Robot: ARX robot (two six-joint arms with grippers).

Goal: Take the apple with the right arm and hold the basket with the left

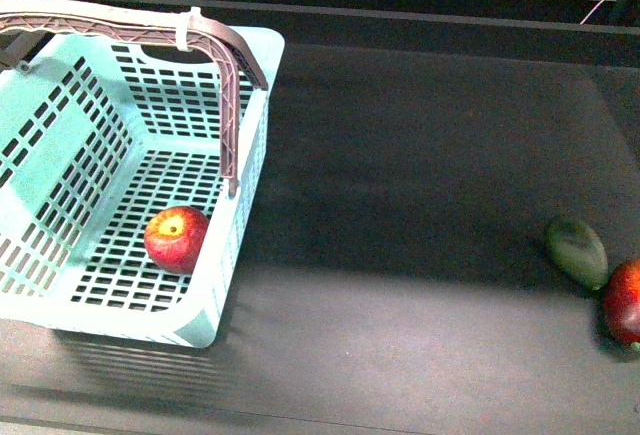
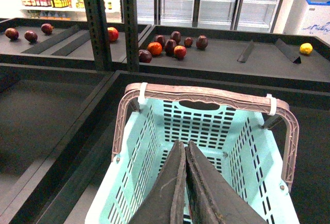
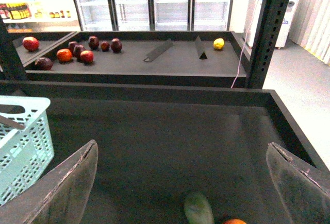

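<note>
Red yellow-streaked apple (image 1: 177, 238) already lies in the turquoise slotted basket (image 1: 60, 145), at five o'clock; left tool (image 2: 184, 183) closed empty, right tool (image 3: 180, 183) spread wide.

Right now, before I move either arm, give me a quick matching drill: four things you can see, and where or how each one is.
Things:
1. apple
2. green fruit
3. left end effector
4. right end effector

States:
A. fingers spread wide over the dark surface
B. lying on the basket floor
C. fingers pressed together above the basket
D. on the dark surface beside a darker red fruit

Pairs: 1-B, 2-D, 3-C, 4-A
</note>
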